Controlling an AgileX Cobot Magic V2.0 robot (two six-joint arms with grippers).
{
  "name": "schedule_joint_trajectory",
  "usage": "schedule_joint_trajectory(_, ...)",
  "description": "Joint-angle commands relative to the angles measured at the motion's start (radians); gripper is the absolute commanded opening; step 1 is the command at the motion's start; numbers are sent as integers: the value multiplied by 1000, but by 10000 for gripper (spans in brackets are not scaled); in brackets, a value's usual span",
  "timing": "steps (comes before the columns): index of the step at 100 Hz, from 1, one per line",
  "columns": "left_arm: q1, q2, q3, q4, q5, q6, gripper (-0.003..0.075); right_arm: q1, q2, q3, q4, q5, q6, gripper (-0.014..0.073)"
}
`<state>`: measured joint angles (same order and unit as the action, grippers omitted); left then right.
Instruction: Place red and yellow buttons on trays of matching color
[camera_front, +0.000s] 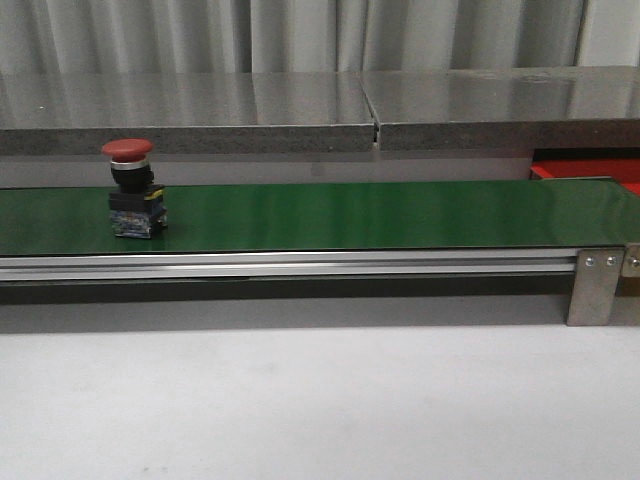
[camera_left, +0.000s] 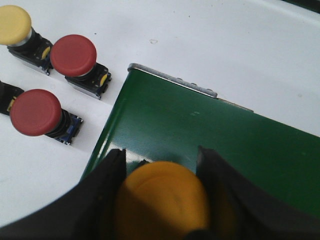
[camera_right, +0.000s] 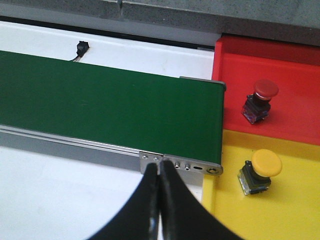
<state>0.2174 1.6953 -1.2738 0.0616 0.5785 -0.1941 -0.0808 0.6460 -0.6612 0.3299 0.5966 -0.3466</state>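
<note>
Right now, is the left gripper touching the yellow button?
Touching. The left wrist view shows the left gripper with both fingers pressed against the yellow button's cap.

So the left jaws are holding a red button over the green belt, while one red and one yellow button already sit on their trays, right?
Not quite: the button in the left jaws is yellow, as the left wrist view shows. The rest holds.
</note>
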Motion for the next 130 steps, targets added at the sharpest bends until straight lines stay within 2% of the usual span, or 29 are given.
schedule_joint_trajectory(1, -7, -32, -28, 1, -34, 1, -19, 1, -4, -26, 13, -62, -10, -68)
schedule_joint_trajectory(36, -7, 10, -28, 1, 19, 1, -18, 1, -4, -26, 13, -62, -10, -68)
schedule_joint_trajectory(43, -7, 10, -28, 1, 13, 4, 10, 1, -4, -26, 13, -62, -10, -68)
schedule_joint_trajectory(50, -7, 10, -31, -6, 13, 29, 110, 1, -4, -26, 13, -62, -10, -68)
schedule_joint_trajectory(67, -7, 10, -33, -24, 3, 30, 547, 1, -4, -26, 13, -62, -10, -68)
schedule_joint_trajectory(72, -7, 10, -33, -30, -8, 30, 624, 1, -4, -26, 13, -62, -10, -68)
schedule_joint_trajectory(76, -8, 8, -33, -32, -15, 30, 655, 1, -4, -26, 13, -62, -10, -68)
schedule_joint_trajectory(103, -43, -69, -33, -34, -70, 62, 662, 1, -4, -26, 13, -62, -10, -68)
schedule_joint_trajectory(130, -144, -221, -21, -37, -18, 103, 662, 1, -4, -26, 13, -62, -10, -68)
